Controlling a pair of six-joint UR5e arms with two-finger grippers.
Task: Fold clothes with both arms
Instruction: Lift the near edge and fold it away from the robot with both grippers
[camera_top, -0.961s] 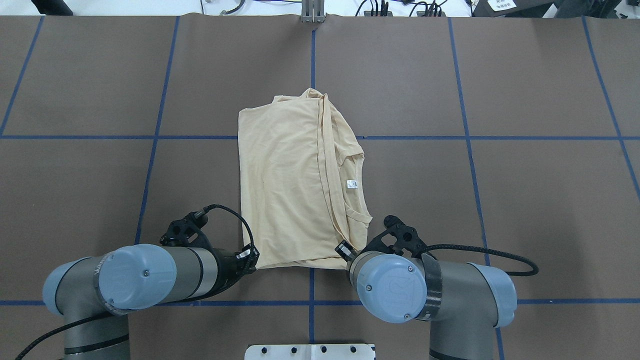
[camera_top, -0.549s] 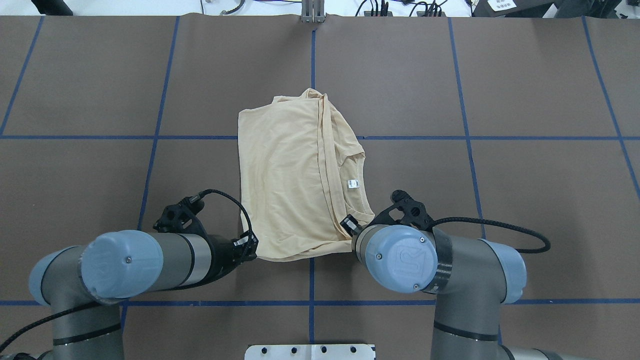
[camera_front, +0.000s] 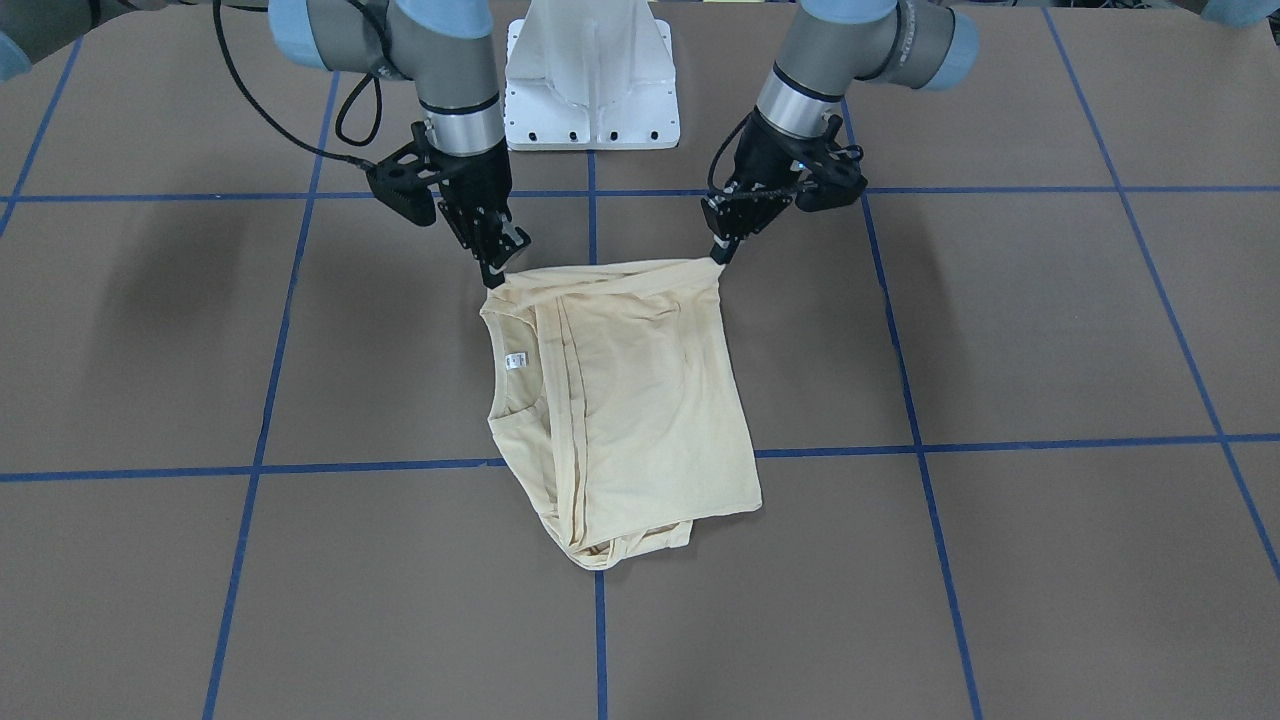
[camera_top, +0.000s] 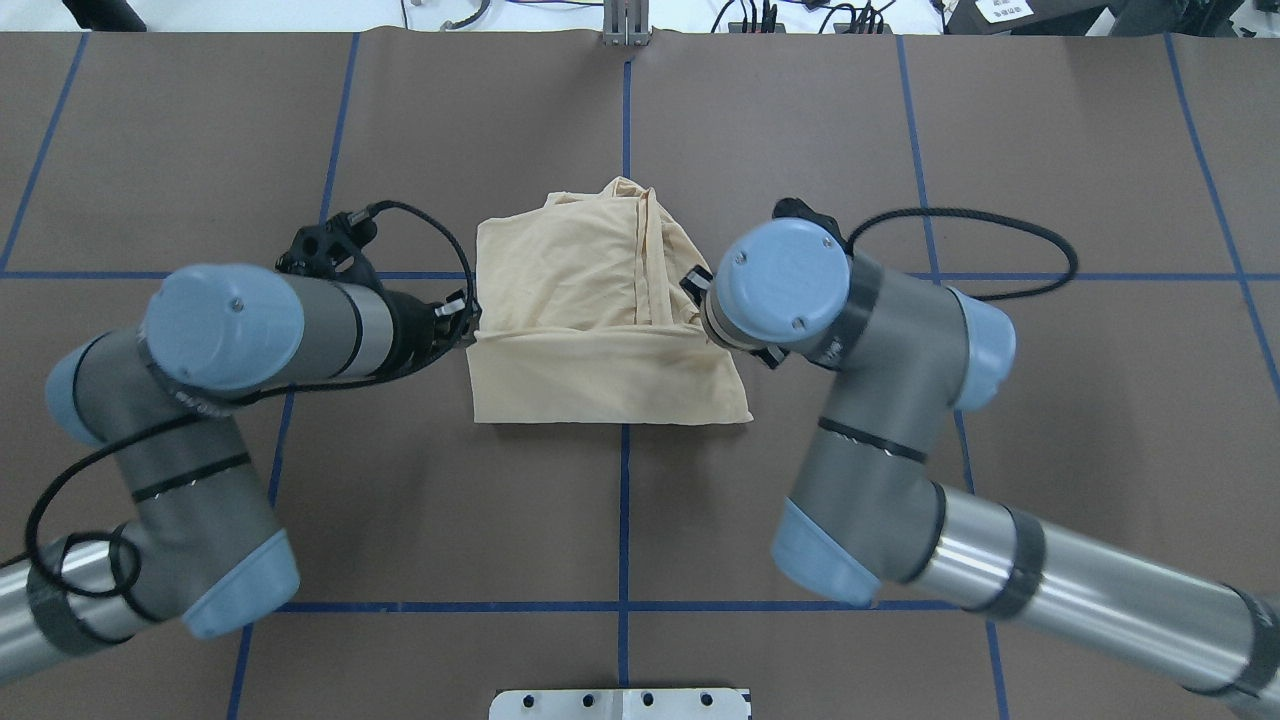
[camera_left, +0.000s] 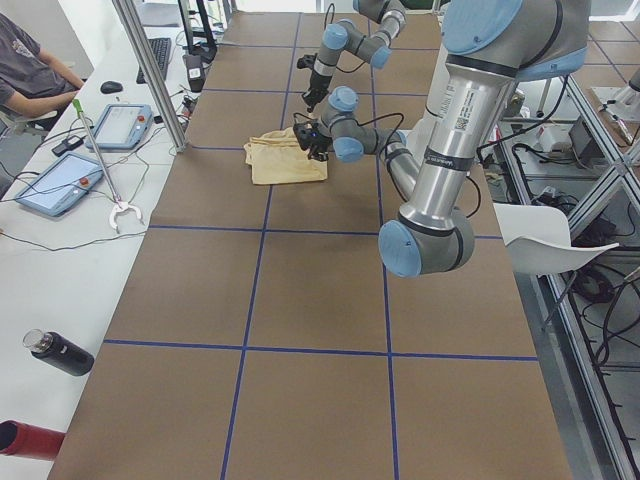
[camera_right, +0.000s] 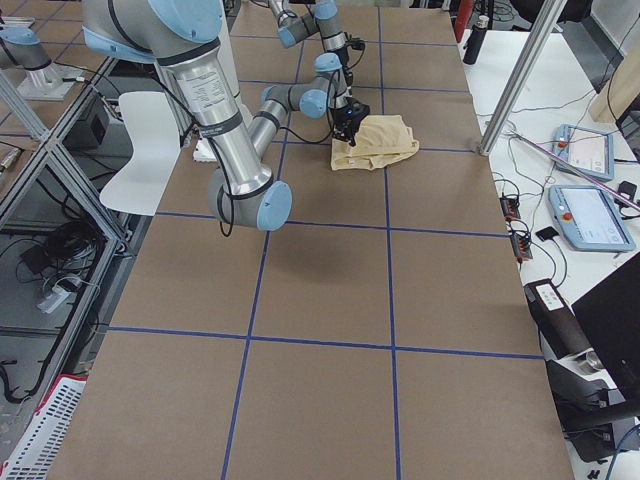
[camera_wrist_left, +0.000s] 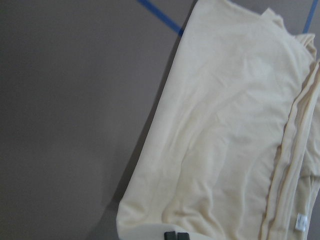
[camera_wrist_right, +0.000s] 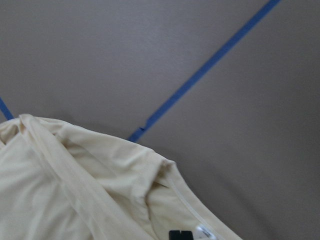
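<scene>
Pinching raised robot-side edge of T-shirt (camera_front: 640, 400): left gripper (camera_front: 718, 254) and right gripper (camera_front: 497, 274) each clamped on corner.

1 pale yellow short-sleeved fabric T-shirt (camera_top: 600, 300) is lying mid-table, showing 1 small white neck tag (camera_front: 515, 361). 2 silver-tubed robot arms are reaching in, left arm (camera_top: 330, 325) & right arm (camera_top: 880, 320), carrying 2 black two-finger grippers: left gripper (camera_front: 719, 254), right gripper (camera_front: 497, 274). 1 white pedestal base (camera_front: 590, 75) is standing near. On the far side 2 blue-edged tablets (camera_left: 120, 125) are lying w/ 1 black bottle (camera_left: 60, 352); 1 person (camera_left: 30, 65) is sitting.
</scene>
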